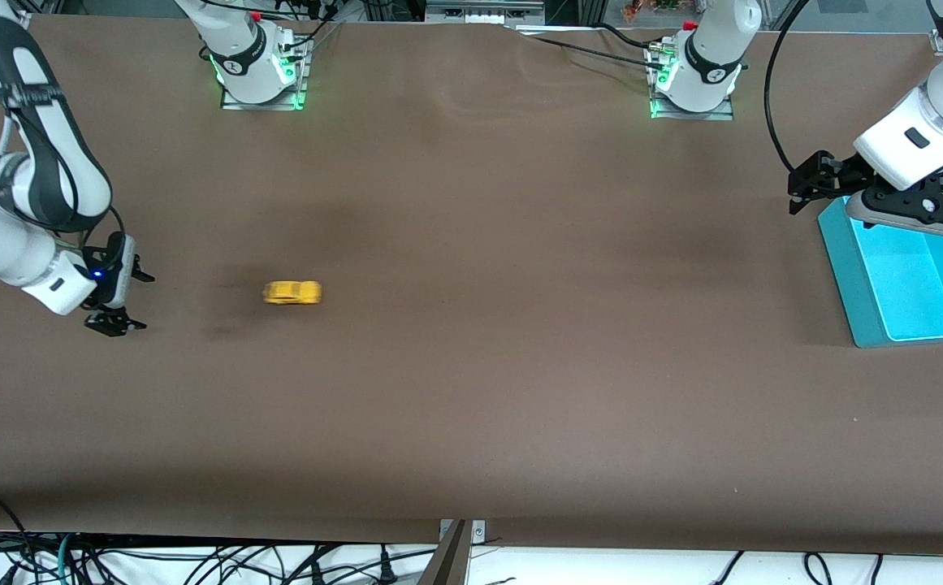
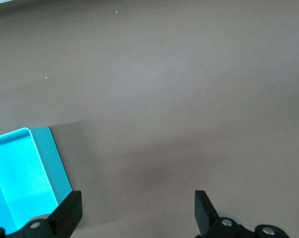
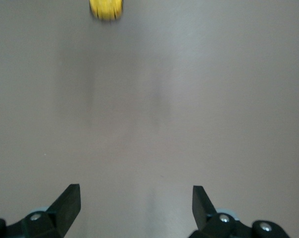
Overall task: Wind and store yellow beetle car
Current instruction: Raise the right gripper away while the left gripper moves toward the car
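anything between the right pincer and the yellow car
Nothing: only bare brown table between the open right pincer and the toy car, shown in the front and right wrist views.

One yellow toy car [image 1: 292, 292] sits on the brown counter [image 1: 471, 406]. One blue bin [image 1: 910, 284] lies at the counter's edge. Two robot arms, each with one claw: right claw [image 1: 118, 301], left claw [image 1: 816, 183].

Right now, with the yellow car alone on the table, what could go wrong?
1. The yellow beetle car looks blurred, maybe rolling; it may stop away from the teal bin.
2. The right claw is open, apart from the car, so regrasping means chasing it.
3. The left claw, open beside the bin, might misjudge a moving car.
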Motion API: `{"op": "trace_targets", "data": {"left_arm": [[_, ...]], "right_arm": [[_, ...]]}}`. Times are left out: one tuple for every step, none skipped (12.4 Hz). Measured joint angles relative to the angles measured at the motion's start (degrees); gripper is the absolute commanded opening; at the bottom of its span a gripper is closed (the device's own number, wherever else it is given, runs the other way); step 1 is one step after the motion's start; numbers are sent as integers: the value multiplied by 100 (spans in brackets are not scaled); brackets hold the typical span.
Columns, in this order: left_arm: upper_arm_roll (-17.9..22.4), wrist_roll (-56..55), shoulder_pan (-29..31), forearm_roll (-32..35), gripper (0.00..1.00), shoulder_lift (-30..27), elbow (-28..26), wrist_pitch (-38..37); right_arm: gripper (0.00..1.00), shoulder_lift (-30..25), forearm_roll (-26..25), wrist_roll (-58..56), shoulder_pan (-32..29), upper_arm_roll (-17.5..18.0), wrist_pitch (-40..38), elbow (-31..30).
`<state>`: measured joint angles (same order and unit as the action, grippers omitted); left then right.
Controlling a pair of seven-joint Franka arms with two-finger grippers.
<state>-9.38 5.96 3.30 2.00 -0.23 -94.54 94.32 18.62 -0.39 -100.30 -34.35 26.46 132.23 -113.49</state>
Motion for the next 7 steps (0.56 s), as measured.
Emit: {"op": "trace_targets", "data": {"left_arm": [[0,0,0,0,100,10,-1,-17],[-5,0,-4,0,100,65,-2,-58],[-14,0,-7,0,100,110,-2,-70],[-31,0,-9,0,100,150,-3,-82],[-45,0,-11,0,100,179,-2,-88],[-50,0,-13,0,100,189,-2,-91],[-52,0,-14,0,100,190,-1,-95]], "right_arm": [[100,-385,-1,386,1,97,-223,41],[100,-1054,-1,972,22,217,-681,122],[100,-1452,9,1334,58,257,-994,170],[100,-1777,12,1891,138,264,-1378,273],[100,-2027,14,2601,217,265,-1767,411],[100,-2171,15,3333,275,264,-2081,549],[100,-2231,14,4096,320,256,-2317,663]]}}
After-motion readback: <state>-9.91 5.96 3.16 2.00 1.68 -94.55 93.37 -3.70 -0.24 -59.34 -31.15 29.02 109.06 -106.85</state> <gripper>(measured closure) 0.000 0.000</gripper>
